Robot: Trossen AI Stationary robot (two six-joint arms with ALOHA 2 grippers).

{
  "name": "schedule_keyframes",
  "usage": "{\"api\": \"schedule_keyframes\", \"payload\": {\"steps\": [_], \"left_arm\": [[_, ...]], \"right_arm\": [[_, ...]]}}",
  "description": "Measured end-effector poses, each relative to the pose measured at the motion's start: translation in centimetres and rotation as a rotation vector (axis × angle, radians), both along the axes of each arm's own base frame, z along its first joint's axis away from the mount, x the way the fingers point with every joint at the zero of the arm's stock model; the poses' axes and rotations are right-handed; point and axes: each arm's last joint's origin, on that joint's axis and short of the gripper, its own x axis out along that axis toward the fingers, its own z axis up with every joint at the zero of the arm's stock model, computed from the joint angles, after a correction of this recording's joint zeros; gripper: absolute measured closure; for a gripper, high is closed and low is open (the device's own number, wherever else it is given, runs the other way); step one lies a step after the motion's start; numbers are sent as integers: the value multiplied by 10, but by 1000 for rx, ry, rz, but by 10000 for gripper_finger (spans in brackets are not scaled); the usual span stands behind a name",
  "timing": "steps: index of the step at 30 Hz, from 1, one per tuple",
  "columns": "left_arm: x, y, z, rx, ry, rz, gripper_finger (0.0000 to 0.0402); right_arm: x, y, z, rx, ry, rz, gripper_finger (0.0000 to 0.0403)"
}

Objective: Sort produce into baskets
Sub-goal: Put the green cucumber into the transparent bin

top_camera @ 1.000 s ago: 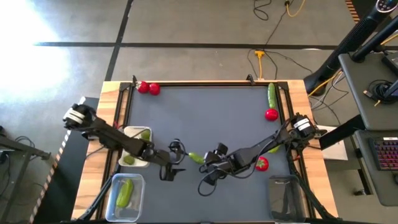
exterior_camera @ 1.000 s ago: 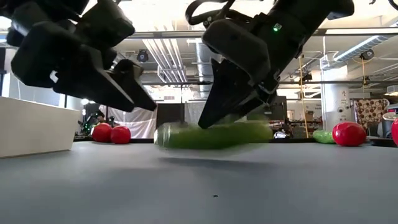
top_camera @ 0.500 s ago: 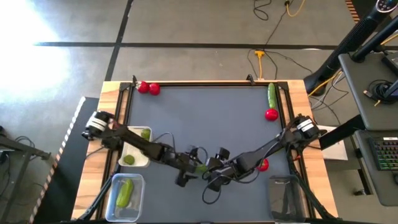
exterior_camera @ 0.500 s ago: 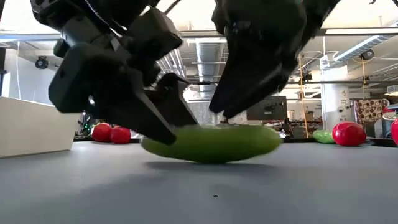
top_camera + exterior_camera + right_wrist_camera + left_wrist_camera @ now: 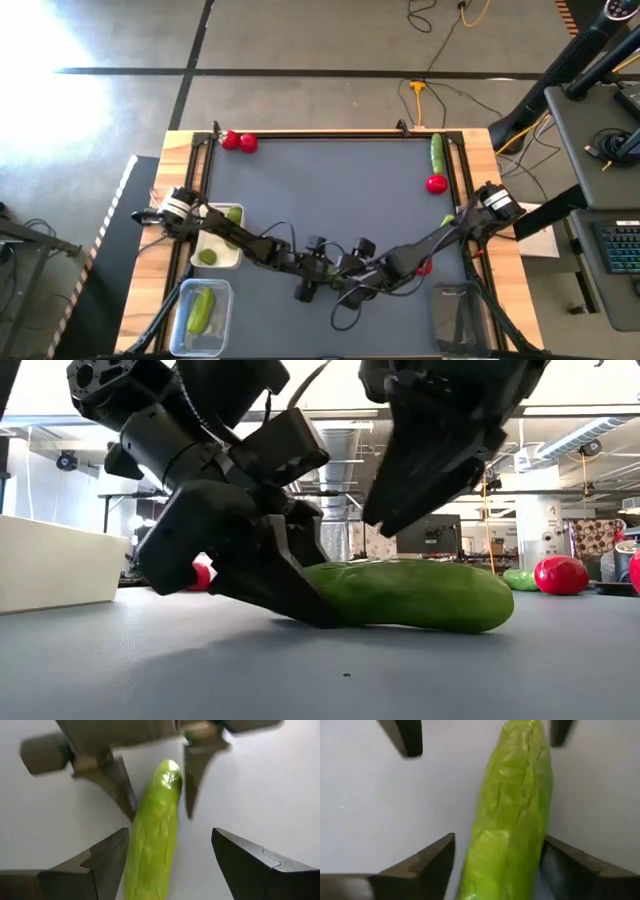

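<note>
A long green cucumber (image 5: 420, 595) lies flat on the grey table near its front middle. My left gripper (image 5: 499, 837) is down at the table, its fingers along either side of the cucumber's (image 5: 515, 820) end, still open. My right gripper (image 5: 170, 831) hangs open above the cucumber's (image 5: 155, 835) other end, touching nothing; in the low view it (image 5: 385, 510) stands clear above the cucumber. In the high view both grippers (image 5: 322, 280) (image 5: 352, 285) nearly meet over it. My left gripper has one finger (image 5: 555, 860) against the cucumber's side (image 5: 537, 845) near its end; the other finger (image 5: 440, 855) stands a little off the opposite side. The fingers slant down from the table's left and lie along the cucumber, which rests on the table.
A white tray (image 5: 195, 248) with two limes sits at the left. At the front left, a clear tub (image 5: 222, 295) holds a cucumber; another clear tub (image 5: 455, 315) is at the front right. Red pieces (image 5: 238, 142) (image 5: 436, 184) (image 5: 424, 265) and a cucumber (image 5: 437, 152) lie around.
My right gripper has set the cucumber down toward the table's near edge, let go and risen a little. My left gripper has come from beside the white tray toward the right and down to the table, around the cucumber's end. The cucumber now lies flat.
</note>
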Motion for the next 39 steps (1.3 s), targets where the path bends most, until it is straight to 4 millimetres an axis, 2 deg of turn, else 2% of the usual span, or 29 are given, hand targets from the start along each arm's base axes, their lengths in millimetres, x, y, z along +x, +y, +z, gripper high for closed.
{"api": "schedule_keyframes", "payload": {"steps": [5, 7, 11, 16, 21, 25, 30, 33, 39], "left_arm": [[-10, 1, 7, 5, 4, 25, 260], [-17, 1, 14, 39, 25, 6, 286], [-37, -2, 41, 125, 87, -29, 286], [-76, -20, 92, 100, 93, -117, 286], [-130, -37, 136, -153, 196, -326, 265], [-174, -43, 158, -384, 396, -367, 259], [-209, -48, 173, -553, 537, -269, 276], [-220, -49, 171, -600, 661, -116, 277], [-239, -39, 156, -593, 1116, 239, 277]], "right_arm": [[-6, -1, 3, -2, 62, -43, 135], [-7, -2, 6, 0, 79, -64, 138], [-7, -1, 10, 4, 89, -82, 144], [-8, 2, 11, 5, 80, -90, 149], [-13, 12, 10, 17, 60, -114, 152], [-20, 24, 10, 35, 52, -105, 149], [-27, 37, 11, -15, 21, -84, 152], [-29, 39, 11, -44, 4, -82, 154], [-29, 38, 11, -58, 2, -80, 152]]}}
